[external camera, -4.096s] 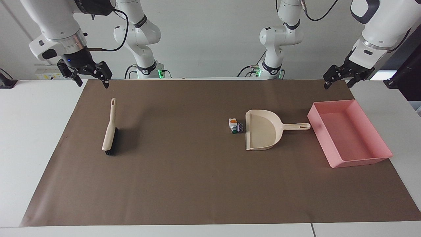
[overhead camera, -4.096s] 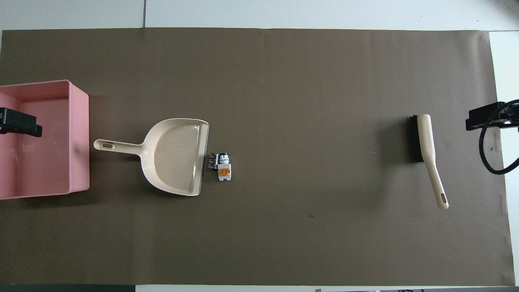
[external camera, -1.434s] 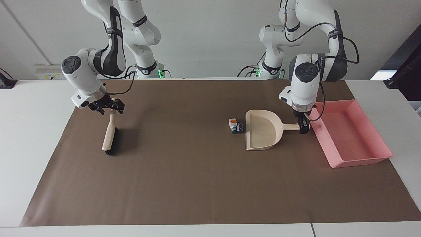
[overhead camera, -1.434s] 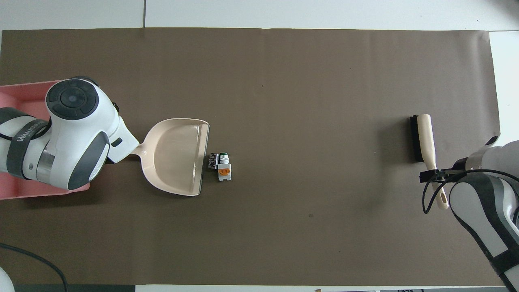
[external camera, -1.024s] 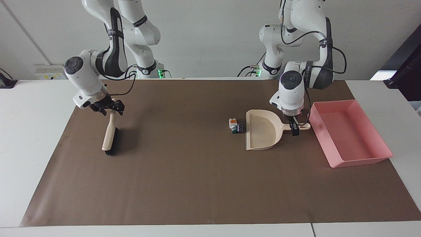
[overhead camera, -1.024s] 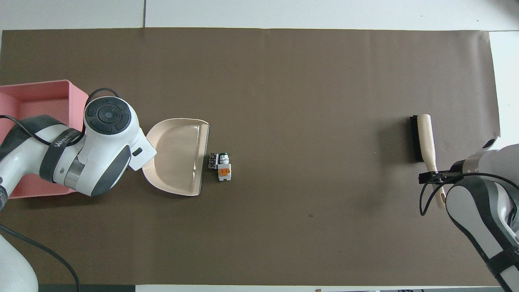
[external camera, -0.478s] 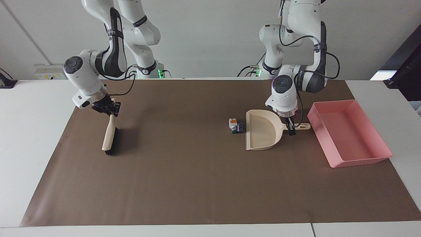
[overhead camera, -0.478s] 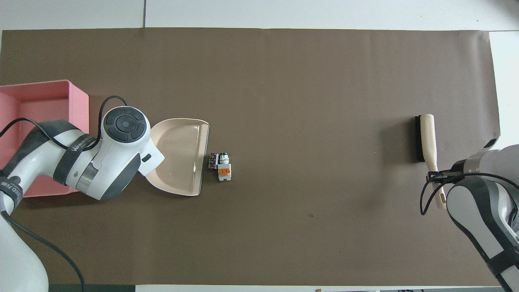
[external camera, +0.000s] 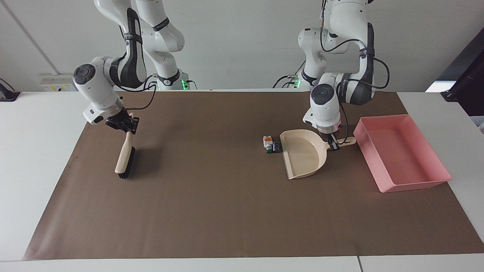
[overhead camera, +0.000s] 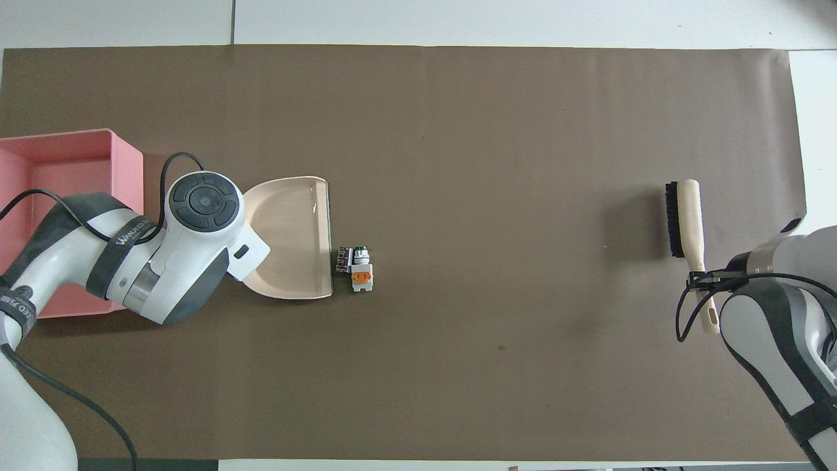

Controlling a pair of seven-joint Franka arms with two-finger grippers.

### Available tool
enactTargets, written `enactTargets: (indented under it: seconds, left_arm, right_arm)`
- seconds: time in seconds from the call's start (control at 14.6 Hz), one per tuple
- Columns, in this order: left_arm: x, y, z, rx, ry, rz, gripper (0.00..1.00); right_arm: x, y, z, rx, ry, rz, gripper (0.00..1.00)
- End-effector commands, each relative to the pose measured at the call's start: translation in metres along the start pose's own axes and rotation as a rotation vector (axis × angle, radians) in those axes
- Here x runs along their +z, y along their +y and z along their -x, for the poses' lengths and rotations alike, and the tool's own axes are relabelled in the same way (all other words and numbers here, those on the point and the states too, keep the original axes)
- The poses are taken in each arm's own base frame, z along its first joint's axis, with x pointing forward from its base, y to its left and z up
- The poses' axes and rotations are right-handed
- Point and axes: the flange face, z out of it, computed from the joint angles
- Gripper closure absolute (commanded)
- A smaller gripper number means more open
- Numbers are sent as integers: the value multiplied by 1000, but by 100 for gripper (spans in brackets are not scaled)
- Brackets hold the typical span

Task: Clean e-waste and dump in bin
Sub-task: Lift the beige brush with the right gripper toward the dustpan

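The left gripper [external camera: 333, 144] pinches the beige plastic dustpan [external camera: 303, 153] by its handle, so its mouth sits just beside the little e-waste bits [external camera: 270, 144]. The right gripper [external camera: 124, 125] pinches the beige brush with black bristles [external camera: 125, 158], ready to sweep toward that dustpan.

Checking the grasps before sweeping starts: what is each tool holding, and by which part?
Left tool holds the dustpan by its handle; right tool holds the brush by its handle.

The left claw [external camera: 332, 145] grips the beige dustpan [external camera: 304, 153] by its handle, pan mouth beside the e-waste [external camera: 270, 144]. The pink bin [external camera: 401, 152] sits toward the desk [external camera: 38, 151] edge at the left arm's end. The right claw [external camera: 124, 126] clamps the brush [external camera: 124, 158] handle, bristles pointing sideways toward the dustpan.
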Motion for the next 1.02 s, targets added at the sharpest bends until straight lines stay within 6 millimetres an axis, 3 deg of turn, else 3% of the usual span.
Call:
enactTargets:
  seconds: [0.0,0.14,0.27,0.34,0.61,0.96]
  left_arm:
    - [-27,-3,13,-25,-15,-38,100]
    - [-40,0,22,-8,-43,-11,100]
    - [-45,7,24,-7,-68,17,100]
    - [-45,8,24,-6,-73,21,100]
    - [-45,9,19,108,-86,8,100]
    - [-33,4,15,153,-121,31,100]
  right_arm:
    - [-41,-33,-20,32,-7,-6,100]
    - [-54,-60,-25,68,-15,4,100]
    - [-63,-111,-24,125,-24,24,100]
    - [-62,-140,-21,119,-18,30,100]
    - [-45,-228,-8,-40,-34,60,100]
    - [-40,-352,25,-58,-1,64,100]
